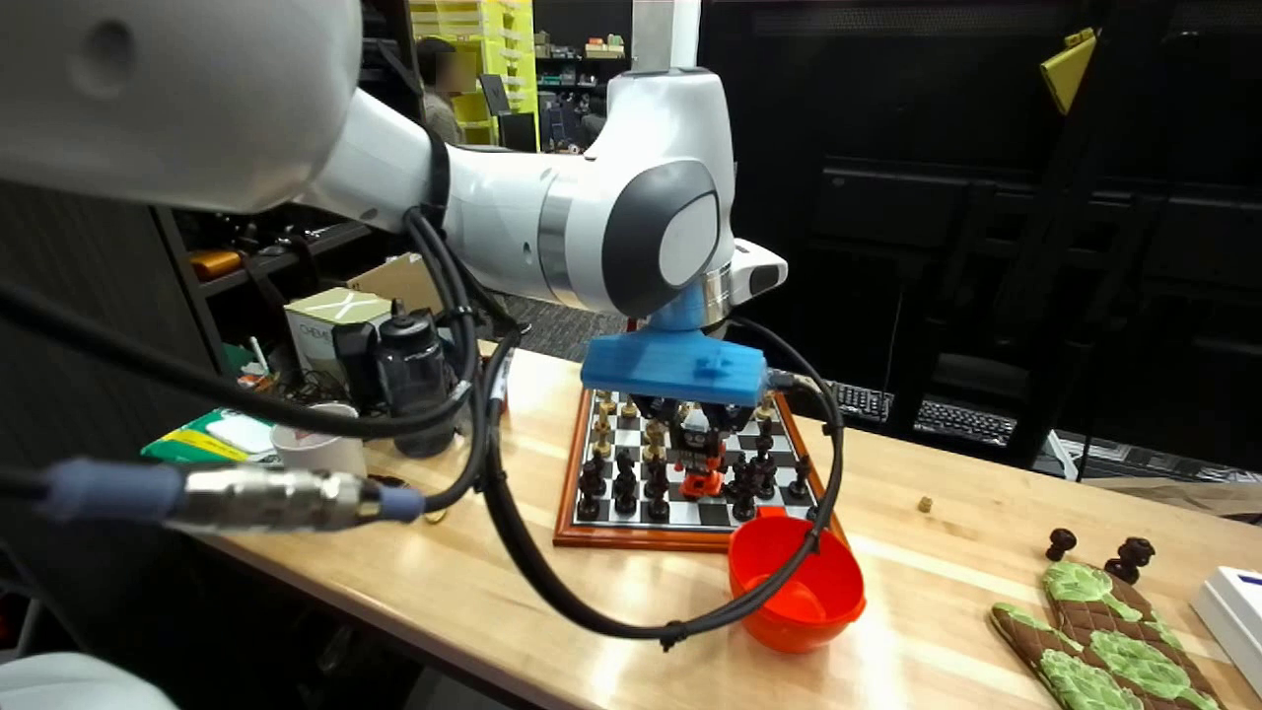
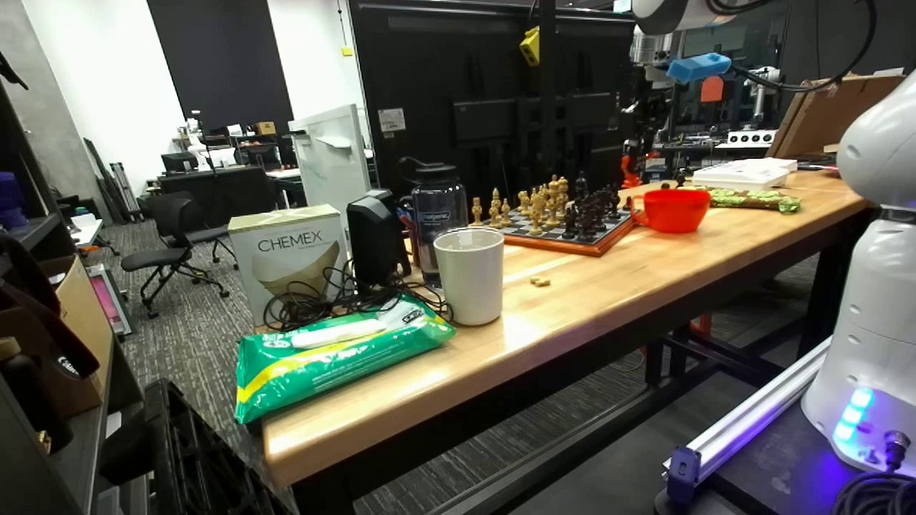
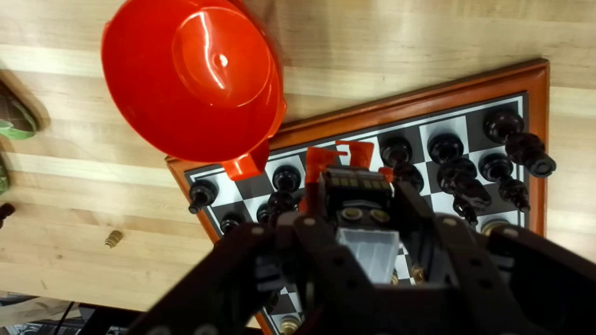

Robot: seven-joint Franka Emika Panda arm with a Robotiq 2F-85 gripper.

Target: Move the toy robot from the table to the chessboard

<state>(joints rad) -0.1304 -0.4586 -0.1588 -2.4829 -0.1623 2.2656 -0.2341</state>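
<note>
Chessboard beneath toy robot in hand

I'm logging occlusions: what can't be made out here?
Checkered wooden chessboard: partly hidden by black gripper, wrist view.
Quilted brown-green cloth: cut off by left edge, wrist view.
Red-black toy robot: upper body indistinct against the gripper, in an exterior view.
Silver metal connector: details blurred, in an exterior view.

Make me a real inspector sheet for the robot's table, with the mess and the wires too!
Surface: wooden table, shiny in patches.
Toy: over the board; touching it or not, can't tell.
Board: chess pieces on it.
Clutter: bowl by the board, mug, bottle, wipes, box, loose pieces.
Gripper: jaws closed on the toy.
Cables: black loop in front of the bowl in an exterior view.
Surroundings: person, chair in the background.
</note>
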